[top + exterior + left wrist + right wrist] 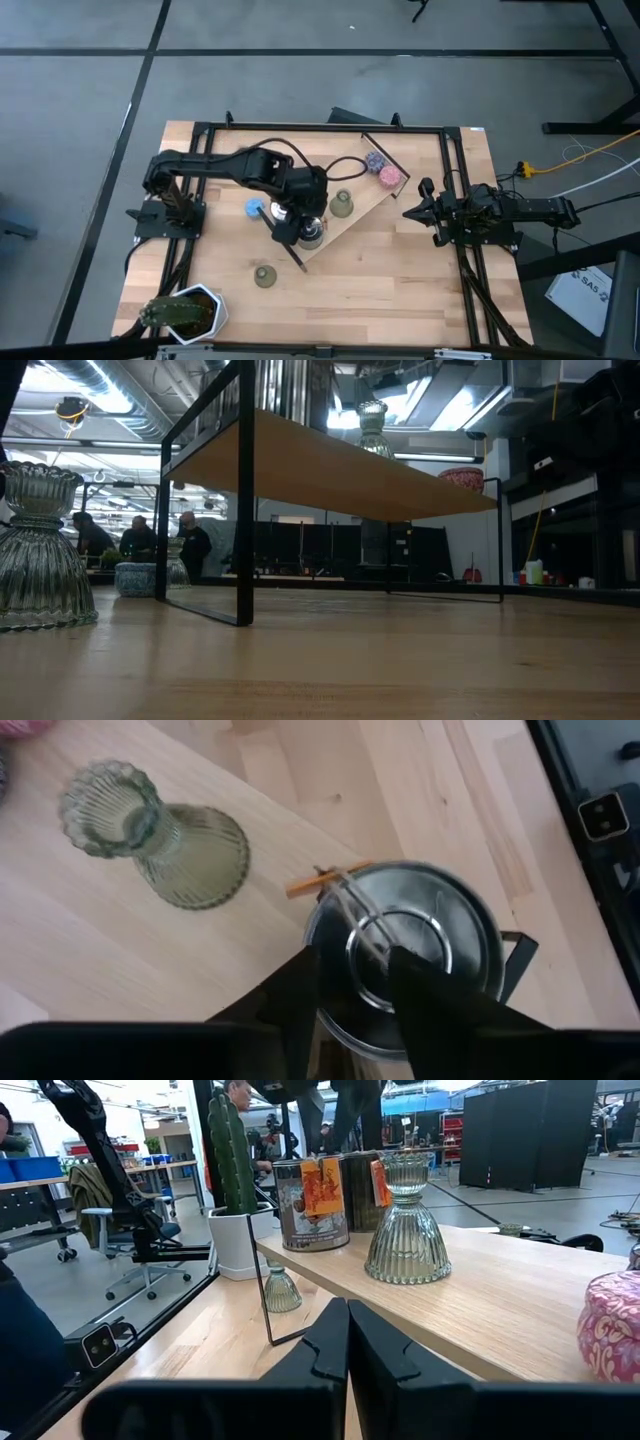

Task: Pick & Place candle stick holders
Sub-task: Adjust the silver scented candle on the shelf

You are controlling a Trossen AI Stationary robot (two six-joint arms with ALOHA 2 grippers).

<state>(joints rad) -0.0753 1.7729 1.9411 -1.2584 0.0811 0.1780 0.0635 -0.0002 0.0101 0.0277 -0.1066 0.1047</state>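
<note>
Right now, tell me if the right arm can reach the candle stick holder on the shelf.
Probably yes: the candle stick holder stands straight ahead of the right gripper, with bare shelf between them.

Candle stick holders (342,205): three visible. Tins (312,233): two. Pucks (388,178): three.

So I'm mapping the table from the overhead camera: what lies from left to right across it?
Potted cactus → candle holder on the bare table → left gripper over a tin → candle holder on the raised board → pink puck → right gripper, shut and waiting.
</note>
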